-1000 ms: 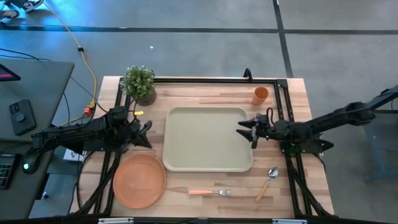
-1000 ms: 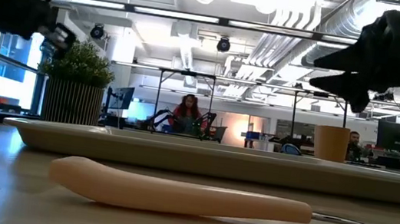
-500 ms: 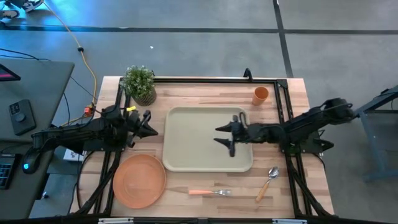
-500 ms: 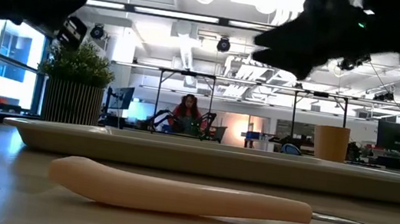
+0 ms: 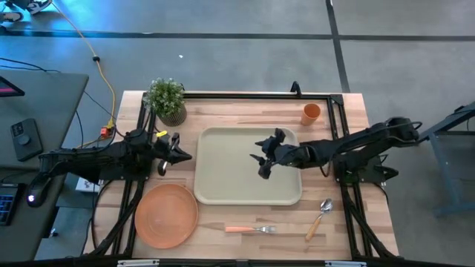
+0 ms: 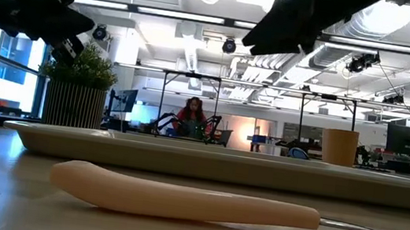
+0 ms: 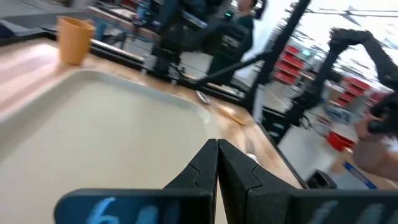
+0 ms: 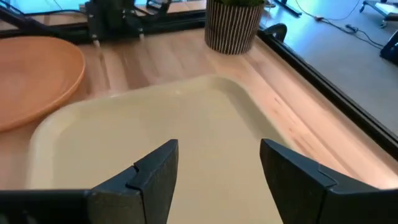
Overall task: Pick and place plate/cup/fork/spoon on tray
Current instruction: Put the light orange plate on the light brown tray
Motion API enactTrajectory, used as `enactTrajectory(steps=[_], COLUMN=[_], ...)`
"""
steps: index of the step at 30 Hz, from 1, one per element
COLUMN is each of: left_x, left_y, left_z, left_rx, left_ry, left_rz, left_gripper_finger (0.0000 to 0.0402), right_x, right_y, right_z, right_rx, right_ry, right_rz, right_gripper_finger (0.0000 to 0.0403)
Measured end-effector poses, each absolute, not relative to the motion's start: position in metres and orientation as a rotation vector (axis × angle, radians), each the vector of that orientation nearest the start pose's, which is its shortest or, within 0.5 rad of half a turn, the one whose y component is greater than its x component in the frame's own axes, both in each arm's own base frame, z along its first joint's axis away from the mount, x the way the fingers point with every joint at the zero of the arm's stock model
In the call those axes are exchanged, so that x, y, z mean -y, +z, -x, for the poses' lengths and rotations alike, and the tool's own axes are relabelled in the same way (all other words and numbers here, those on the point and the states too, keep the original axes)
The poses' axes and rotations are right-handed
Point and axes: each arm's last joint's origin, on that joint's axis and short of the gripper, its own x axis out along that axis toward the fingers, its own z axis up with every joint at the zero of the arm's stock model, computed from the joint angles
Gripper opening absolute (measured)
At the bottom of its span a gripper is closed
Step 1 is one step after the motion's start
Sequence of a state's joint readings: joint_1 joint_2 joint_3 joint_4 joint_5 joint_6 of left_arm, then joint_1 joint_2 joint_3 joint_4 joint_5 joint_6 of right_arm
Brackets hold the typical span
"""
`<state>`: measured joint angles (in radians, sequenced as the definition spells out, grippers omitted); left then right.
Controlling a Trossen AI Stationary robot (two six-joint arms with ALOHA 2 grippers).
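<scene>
Hovering over the tray (image 5: 230, 182), the right pincer (image 5: 266, 159) is seen spread wide and empty. Farther off, past the tray's near edge, the fork (image 5: 251, 229), spoon (image 5: 320, 215) and plate (image 5: 166, 215) lie on the worktop (image 5: 245, 111); the cup (image 5: 311, 113) stands behind. The left pincer (image 5: 178, 152), fingers pressed together, is held beside the tray.

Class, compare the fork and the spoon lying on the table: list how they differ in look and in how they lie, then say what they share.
The fork ends in tines, the spoon in a shiny oval bowl. The fork's handle is brighter orange, the spoon's more tan. The fork lies parallel to the near rim of the tray, in front of it; the spoon lies at a slant off the tray's near right corner. Both are slim, rest on the bare wood outside the tray, and neither is held.
</scene>
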<state>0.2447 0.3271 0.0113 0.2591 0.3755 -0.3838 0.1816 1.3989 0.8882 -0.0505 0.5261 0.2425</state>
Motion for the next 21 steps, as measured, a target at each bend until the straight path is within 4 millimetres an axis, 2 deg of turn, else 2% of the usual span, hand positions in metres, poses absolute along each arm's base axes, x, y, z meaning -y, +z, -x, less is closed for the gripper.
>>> enactTrajectory(steps=[3,6,11,14,17,21], left_x=[-0.02,-0.02,-0.017,-0.017,-0.014,-0.001], left_y=[0.164,0.162,0.157,0.157,0.167,0.183], left_z=[-0.115,-0.115,-0.117,-0.118,-0.118,-0.119], left_rx=[-0.069,-0.092,-0.147,-0.178,-0.227,-0.313], left_ry=[-0.057,-0.052,-0.088,0.025,0.059,-0.027], left_rz=[0.421,0.414,0.507,0.493,0.445,0.459], left_gripper_finger=[0.0,0.0,0.0,0.0,0.0,0.0], right_x=[-0.039,-0.036,-0.035,-0.038,-0.041,-0.045], right_y=[0.24,0.226,0.209,0.206,0.207,0.207], right_z=[-0.287,-0.28,-0.272,-0.27,-0.268,-0.267], right_rx=[-0.508,-0.537,-0.551,-0.549,-0.526,-0.529], right_ry=[-0.418,-0.451,-0.466,-0.486,-0.543,-0.548], right_rz=[-0.021,-0.006,-0.054,-0.056,-0.019,0.014], right_gripper_finger=[0.022,0.022,0.022,0.022,0.022,0.022])
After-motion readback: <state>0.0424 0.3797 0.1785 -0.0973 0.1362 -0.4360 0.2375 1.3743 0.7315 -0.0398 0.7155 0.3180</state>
